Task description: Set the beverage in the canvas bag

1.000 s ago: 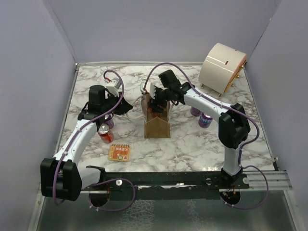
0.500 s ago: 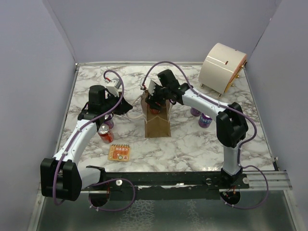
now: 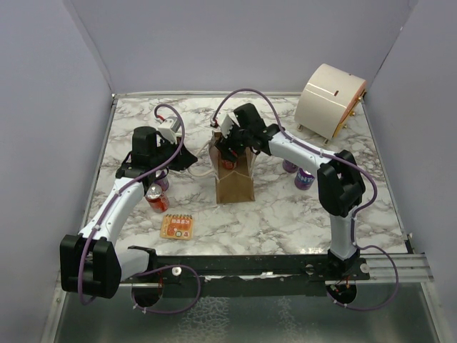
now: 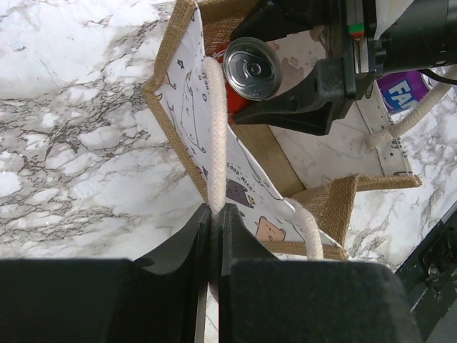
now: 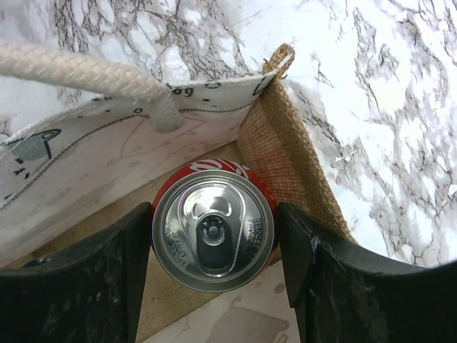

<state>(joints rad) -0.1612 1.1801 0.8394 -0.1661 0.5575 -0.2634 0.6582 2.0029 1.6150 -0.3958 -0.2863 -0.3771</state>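
Note:
The canvas bag (image 3: 234, 184) stands upright at the table's middle, its mouth held open. My left gripper (image 3: 191, 160) is shut on one cream loop handle (image 4: 216, 128) at the bag's left rim; its own view shows the gripper (image 4: 213, 214) pinching the rope. My right gripper (image 3: 230, 153) reaches down into the bag mouth, its fingers (image 4: 300, 100) on both sides of a red beverage can (image 4: 251, 68). In the right wrist view the can (image 5: 213, 232) sits upright between my fingers (image 5: 107, 279) against the burlap wall (image 5: 278, 153), low inside the bag.
A second red can (image 3: 153, 199) and a purple can (image 3: 163, 182) stand by the left arm. Two purple cans (image 3: 305, 179) stand right of the bag. An orange packet (image 3: 178, 226) lies near front. A large cream drum-shaped container (image 3: 330, 100) sits at the back right.
My right gripper has shifted slightly toward the back over the bag with the can. The left gripper keeps its hold on the handle and has barely moved.

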